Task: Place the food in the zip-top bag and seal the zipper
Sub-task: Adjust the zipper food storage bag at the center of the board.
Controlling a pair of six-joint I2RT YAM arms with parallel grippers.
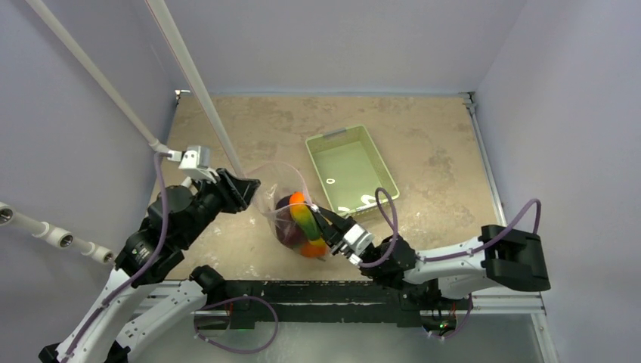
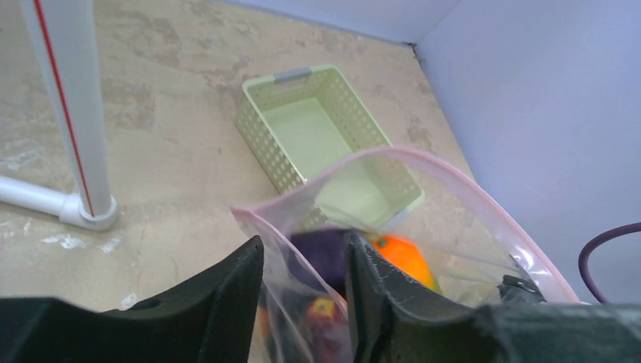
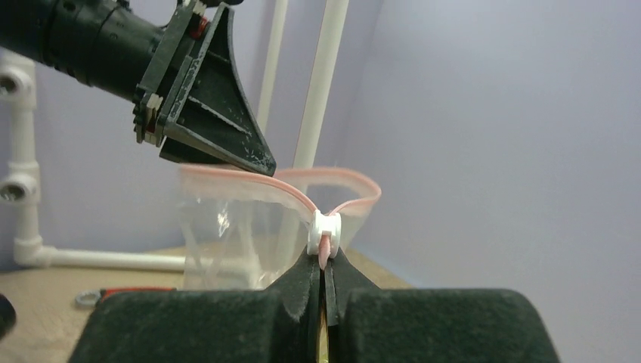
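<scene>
Overhead camera looks down; wrist cameras closely share the bag [image 2: 453, 234].

The food [image 1: 301, 219] lies in the zip-top bag [image 1: 268, 198], near-left of the basket [image 1: 336, 136] on the table [image 1: 431, 151].

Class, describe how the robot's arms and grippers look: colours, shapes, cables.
The left arm and right arm have white lower links and black joint housings. A purple cable loops along each. The left gripper and right gripper have black, wedge-shaped fingers with textured faces. A white block sits at each wrist.
</scene>
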